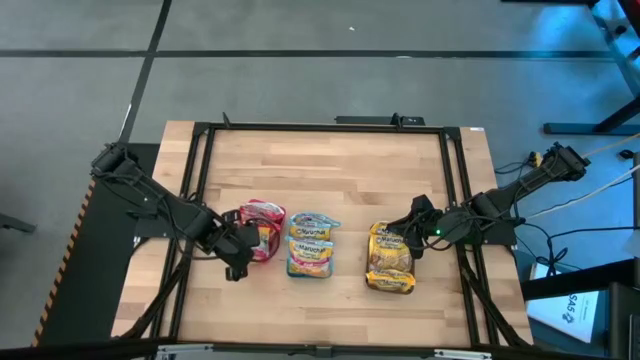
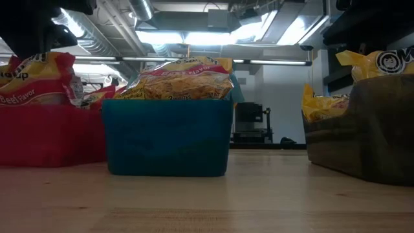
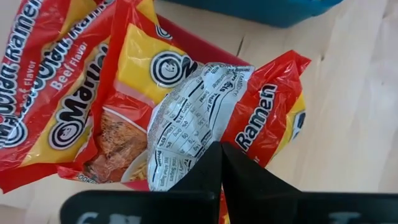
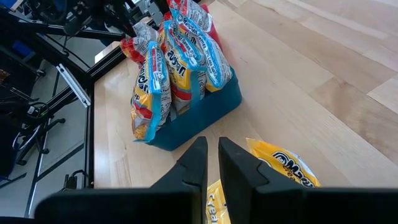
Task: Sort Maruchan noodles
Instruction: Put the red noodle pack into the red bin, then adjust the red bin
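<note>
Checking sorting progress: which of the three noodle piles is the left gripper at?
The red-packet pile in the red tray, leftmost of the three. The left gripper is shut beside it; the blue-edged and yellow piles lie farther right.

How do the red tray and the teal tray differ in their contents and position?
The red tray holds red beef-flavor packets; the teal tray holds blue-edged packets. The red tray sits nearest the left gripper, the teal tray in the middle. Both are piled with Maruchan noodles.
</note>
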Motion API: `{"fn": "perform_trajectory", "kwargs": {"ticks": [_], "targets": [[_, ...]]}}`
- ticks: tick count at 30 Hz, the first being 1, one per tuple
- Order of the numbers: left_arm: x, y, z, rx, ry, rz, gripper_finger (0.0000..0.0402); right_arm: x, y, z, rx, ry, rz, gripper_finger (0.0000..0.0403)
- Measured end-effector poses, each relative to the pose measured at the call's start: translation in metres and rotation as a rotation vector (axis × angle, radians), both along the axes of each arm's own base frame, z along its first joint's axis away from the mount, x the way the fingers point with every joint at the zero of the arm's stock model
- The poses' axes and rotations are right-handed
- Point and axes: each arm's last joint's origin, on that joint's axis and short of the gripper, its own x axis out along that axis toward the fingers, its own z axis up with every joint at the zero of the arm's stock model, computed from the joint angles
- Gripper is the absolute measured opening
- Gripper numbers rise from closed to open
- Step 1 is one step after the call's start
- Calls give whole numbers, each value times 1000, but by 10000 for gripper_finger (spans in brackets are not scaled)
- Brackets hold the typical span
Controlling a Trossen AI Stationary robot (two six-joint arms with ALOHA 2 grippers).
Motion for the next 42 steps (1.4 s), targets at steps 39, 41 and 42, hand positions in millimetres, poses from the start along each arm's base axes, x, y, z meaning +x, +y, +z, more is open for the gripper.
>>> {"fn": "perform_trajectory", "kwargs": {"ticks": [39, 41, 42], "targets": [[-48, 32, 58, -36, -174, 16, 2, 0, 1, 0, 28, 9, 14, 39], [-53, 35, 62, -32, -202, -10, 2, 0, 1, 0, 27, 9, 14, 39], [-55, 36, 64, -22, -217, -24, 2, 0, 1, 0, 28, 9, 13, 39]]}}
